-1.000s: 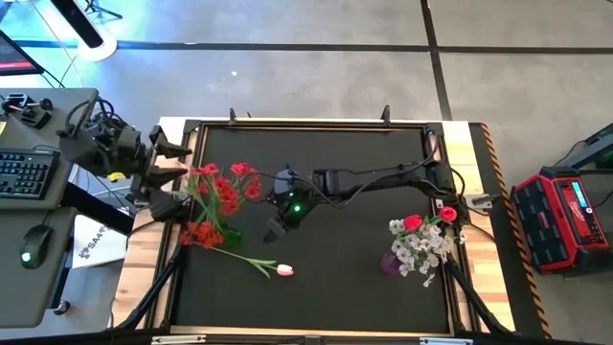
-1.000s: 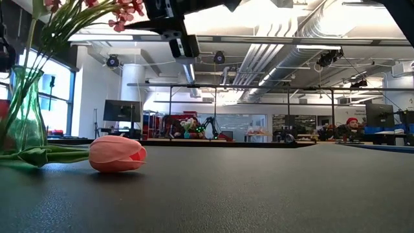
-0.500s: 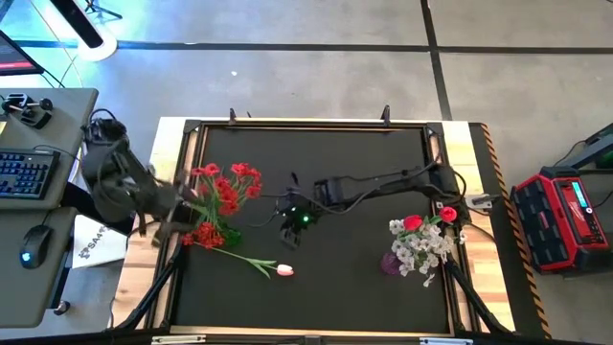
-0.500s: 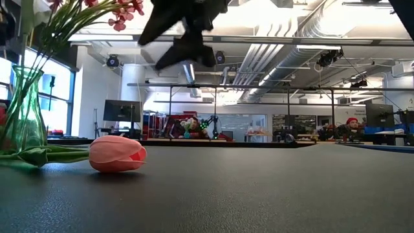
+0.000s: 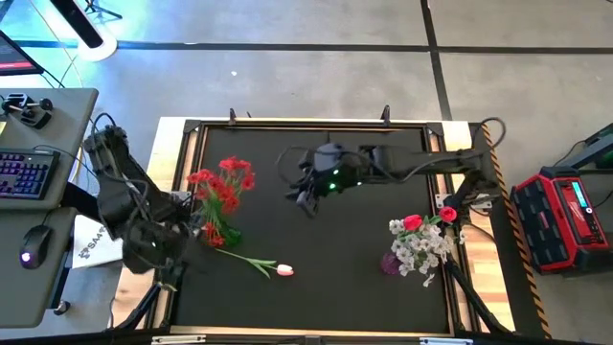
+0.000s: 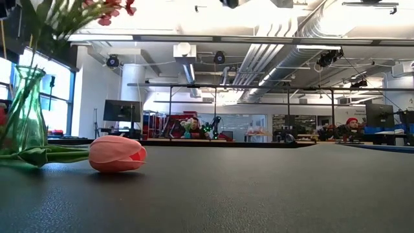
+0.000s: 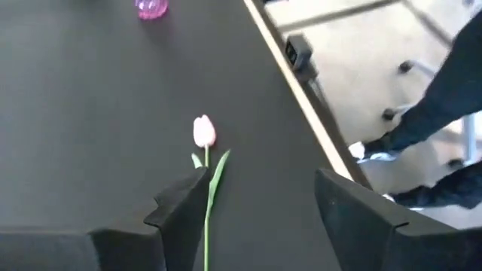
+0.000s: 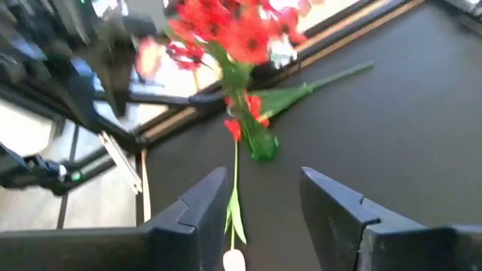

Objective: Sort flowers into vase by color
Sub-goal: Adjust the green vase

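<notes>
While the right arm's jaws (image 5: 305, 196) hang parted and empty above the middle of the black surface (image 5: 335, 278), the left arm's jaws (image 7: 256, 197) sit off the surface's nine o'clock edge, also spread wide and gripping nothing.

A pink tulip (image 5: 283, 270) lies flat on the surface at about seven o'clock from centre, its green stem running toward a green glass vase (image 6: 24, 110). That vase stands at nine o'clock and holds the red blossoms (image 5: 221, 182). At four o'clock, well apart, a purple vase (image 5: 391, 263) carries white blossoms (image 5: 423, 247) and red rosebuds (image 5: 413, 222).

Beyond the surface, the low view looks into a large workshop with ceiling ducts (image 6: 304, 32) and far desks. A desk with a keyboard (image 5: 21, 176) and mouse (image 5: 30, 245) stands outside the nine o'clock edge; a red case (image 5: 565, 216) sits on the floor past three o'clock.
</notes>
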